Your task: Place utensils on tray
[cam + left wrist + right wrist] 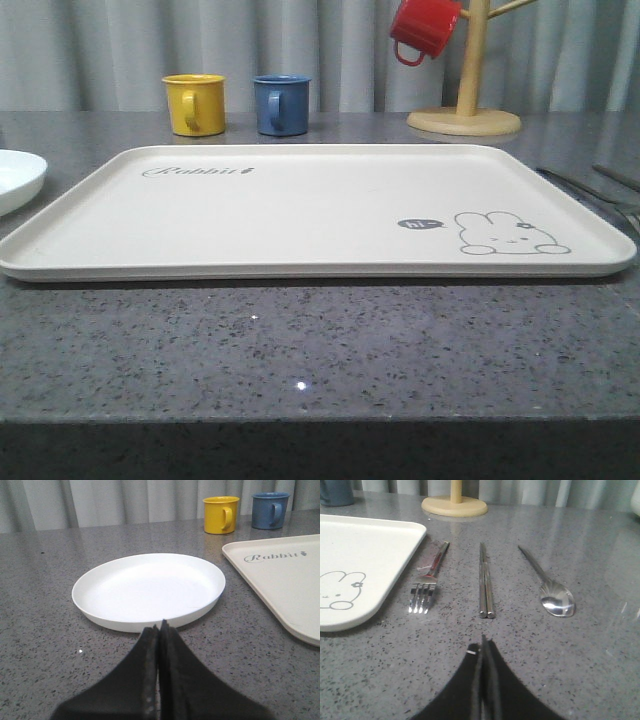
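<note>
- The large cream-white rectangular tray with rounded corners and a raised rim lies flat on the speckled grey stone worktop; a grey rabbit drawing sits near one corner and "Rabbit" script near the opposite one, and nothing lies on it.
- In the right wrist view, three shiny silver metal utensils lie side by side on the worktop, just beside the tray's rabbit corner and apart from one another.
- The four-tined fork is nearest the tray, the pair of flat chopsticks is in the middle with the two sticks touching, and the long-handled round-bowled spoon is farthest from the tray.
- The black right tool is above bare worktop near the chopstick ends, its fingers pressed together with nothing between them.
- The black left tool is likewise closed and empty, at the near rim of a round white plate that lies beside the tray's script corner.
- Behind the tray stand a yellow mug and a blue mug; a red mug hangs on a wooden mug stand.
</note>
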You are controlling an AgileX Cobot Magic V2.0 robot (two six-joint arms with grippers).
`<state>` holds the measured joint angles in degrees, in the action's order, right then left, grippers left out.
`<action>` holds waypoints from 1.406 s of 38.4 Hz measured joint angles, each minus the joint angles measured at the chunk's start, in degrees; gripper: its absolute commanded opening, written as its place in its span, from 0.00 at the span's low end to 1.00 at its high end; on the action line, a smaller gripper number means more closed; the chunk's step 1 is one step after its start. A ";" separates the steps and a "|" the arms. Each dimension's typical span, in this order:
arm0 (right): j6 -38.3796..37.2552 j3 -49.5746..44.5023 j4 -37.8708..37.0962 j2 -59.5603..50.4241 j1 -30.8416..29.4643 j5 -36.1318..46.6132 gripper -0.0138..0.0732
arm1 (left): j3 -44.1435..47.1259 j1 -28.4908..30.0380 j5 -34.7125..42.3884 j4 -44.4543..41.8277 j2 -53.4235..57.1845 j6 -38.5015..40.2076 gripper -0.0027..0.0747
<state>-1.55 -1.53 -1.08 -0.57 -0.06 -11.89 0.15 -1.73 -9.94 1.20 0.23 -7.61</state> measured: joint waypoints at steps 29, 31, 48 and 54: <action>0.00 0.00 0.00 0.00 0.00 0.00 0.08 | 0.00 0.00 0.00 0.00 0.00 0.00 0.01; 0.00 0.00 0.00 0.00 0.00 0.00 0.08 | 0.00 0.00 0.00 0.00 0.00 0.00 0.01; 0.00 9.19 2.28 0.00 0.00 5.11 0.08 | -8.42 0.00 13.09 -0.12 0.00 0.00 0.01; 0.00 26.22 5.33 9.59 0.00 -7.39 0.08 | -25.69 0.00 -0.29 -2.11 -12.42 0.00 0.01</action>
<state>-1.55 24.69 4.24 9.02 -0.06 -19.27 -25.54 -1.73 -10.23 -0.91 -12.19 -7.61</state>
